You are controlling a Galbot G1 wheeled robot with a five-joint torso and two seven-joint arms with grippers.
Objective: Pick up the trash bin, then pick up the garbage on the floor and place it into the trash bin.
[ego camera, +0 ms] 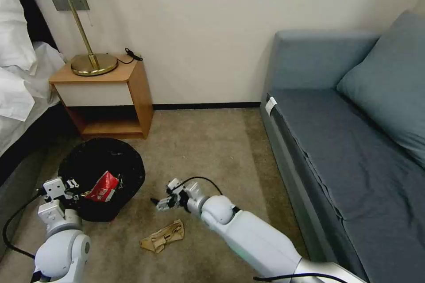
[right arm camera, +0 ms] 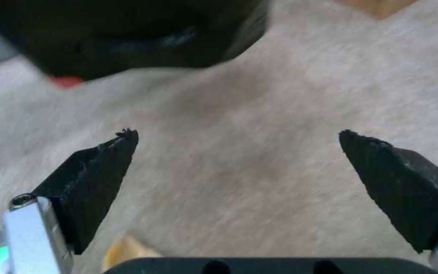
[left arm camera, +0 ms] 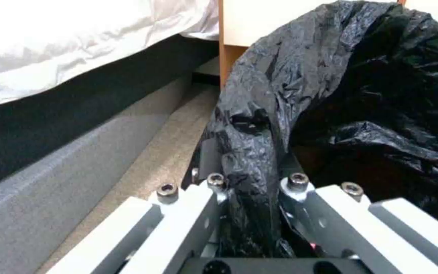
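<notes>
The left gripper (left arm camera: 252, 190) was clamped on the rim of the small round trash bin lined with crinkly glossy black plastic (ego camera: 104, 172), holding it just off the beige carpet (ego camera: 208, 150) beside the wooden nightstand (ego camera: 106, 97). A crumpled red-and-white wrapper (ego camera: 103, 187) already lay inside the bin. The right gripper (right arm camera: 239, 152) hovered low over bare carpet, its black pads spread wide and empty, between the bin and the crumpled tan paper (ego camera: 162, 236) lying near its forearm. Judging by this, the collecting step was under way; the next move called for swinging the open jaws back over the paper and descending squarely onto it.
</notes>
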